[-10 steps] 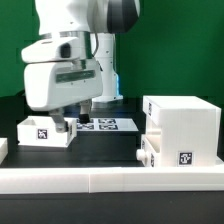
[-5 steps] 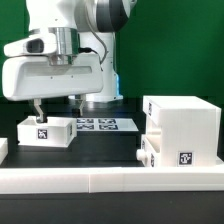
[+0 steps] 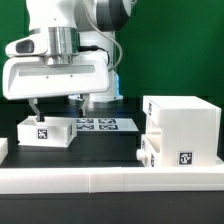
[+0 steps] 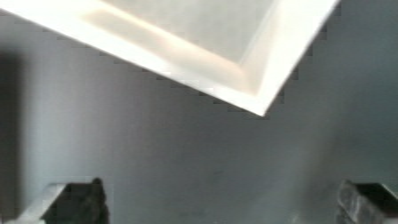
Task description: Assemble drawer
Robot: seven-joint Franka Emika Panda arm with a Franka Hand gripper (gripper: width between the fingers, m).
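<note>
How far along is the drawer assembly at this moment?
Possibly done: a small tray sits against the housing; whether it is slotted in is unclear. In hand: nothing, the open gripper hovers over the loose tray. Left: grasping that tray and inserting it.

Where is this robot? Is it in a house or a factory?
Most likely a robot test lab, not a house. A plain green backdrop stands behind, a marker board with square tags lies on the black table, and the white drawer housing wears a tag too.
</note>
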